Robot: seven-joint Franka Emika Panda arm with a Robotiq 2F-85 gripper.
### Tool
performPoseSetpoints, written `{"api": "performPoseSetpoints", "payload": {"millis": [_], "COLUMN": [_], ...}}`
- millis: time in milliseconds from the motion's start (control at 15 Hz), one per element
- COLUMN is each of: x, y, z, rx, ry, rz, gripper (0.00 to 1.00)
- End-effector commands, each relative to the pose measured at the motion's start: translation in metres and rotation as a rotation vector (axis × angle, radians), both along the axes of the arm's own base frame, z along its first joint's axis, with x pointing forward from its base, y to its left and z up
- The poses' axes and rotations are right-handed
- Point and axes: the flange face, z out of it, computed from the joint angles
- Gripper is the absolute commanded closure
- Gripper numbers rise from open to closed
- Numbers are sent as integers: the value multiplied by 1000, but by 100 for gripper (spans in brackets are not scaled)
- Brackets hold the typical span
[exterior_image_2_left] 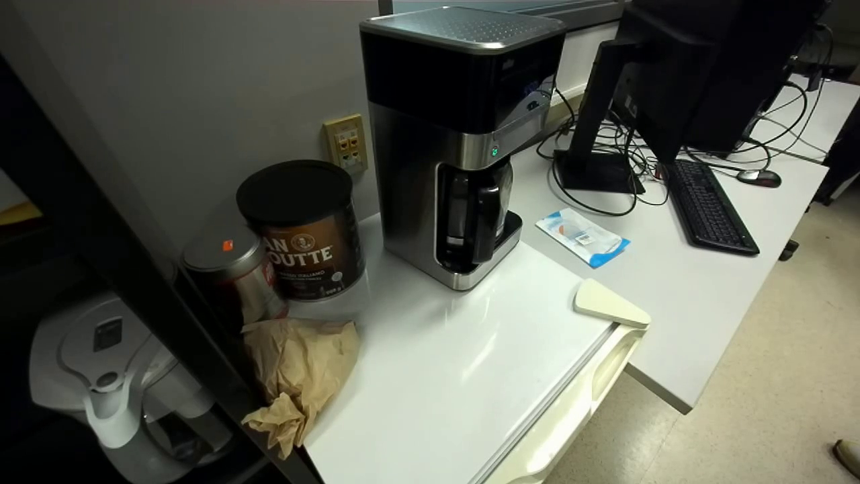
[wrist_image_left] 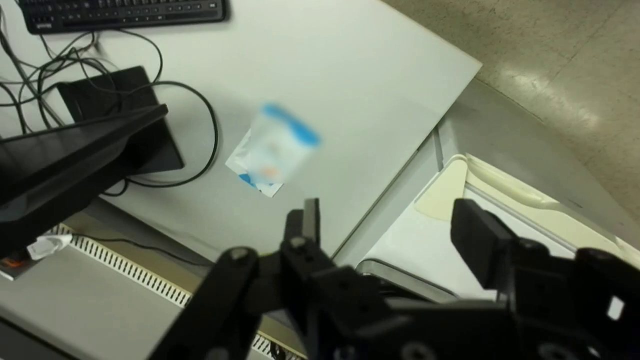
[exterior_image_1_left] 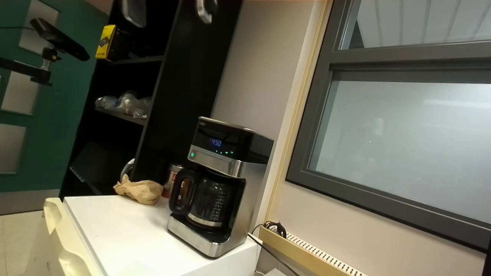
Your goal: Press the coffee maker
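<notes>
The coffee maker stands upright on a white cabinet top in both exterior views [exterior_image_1_left: 255,191] [exterior_image_2_left: 410,175]. It is black and silver, with a glass carafe [exterior_image_1_left: 209,203] seated inside and its black handle facing out. Its front panel [exterior_image_1_left: 216,142] shows blue digits and several green lights, one on a round button [exterior_image_1_left: 192,154] at the corner. In the wrist view only its silver base edge [wrist_image_left: 410,281] shows, partly hidden by the gripper. My gripper [wrist_image_left: 386,212] is open and empty, its fingers apart above the cabinet and desk. It is not clearly seen in the exterior views.
A brown paper bag [exterior_image_1_left: 140,190], a silver can [exterior_image_2_left: 228,269] and a brown coffee can [exterior_image_2_left: 302,235] stand beside the machine. A black shelf [exterior_image_1_left: 184,92] borders the cabinet. A desk holds a monitor [exterior_image_2_left: 662,87], cables, keyboard [exterior_image_2_left: 709,205] and blue-white packet [exterior_image_2_left: 583,236]. Blurred grey parts [exterior_image_1_left: 205,10] hang at the top.
</notes>
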Motion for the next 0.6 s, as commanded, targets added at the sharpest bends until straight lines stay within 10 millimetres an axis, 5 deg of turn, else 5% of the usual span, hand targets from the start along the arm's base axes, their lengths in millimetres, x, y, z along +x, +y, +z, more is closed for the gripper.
{"api": "performPoseSetpoints", "payload": {"millis": [0, 267, 533], "x": [41, 77, 109], "y": [11, 32, 58], "z": [-13, -44, -74], "rx": [-19, -10, 26], "ry": [-63, -101, -122], "rz": [81, 148, 212], "gripper": [62, 94, 100]}}
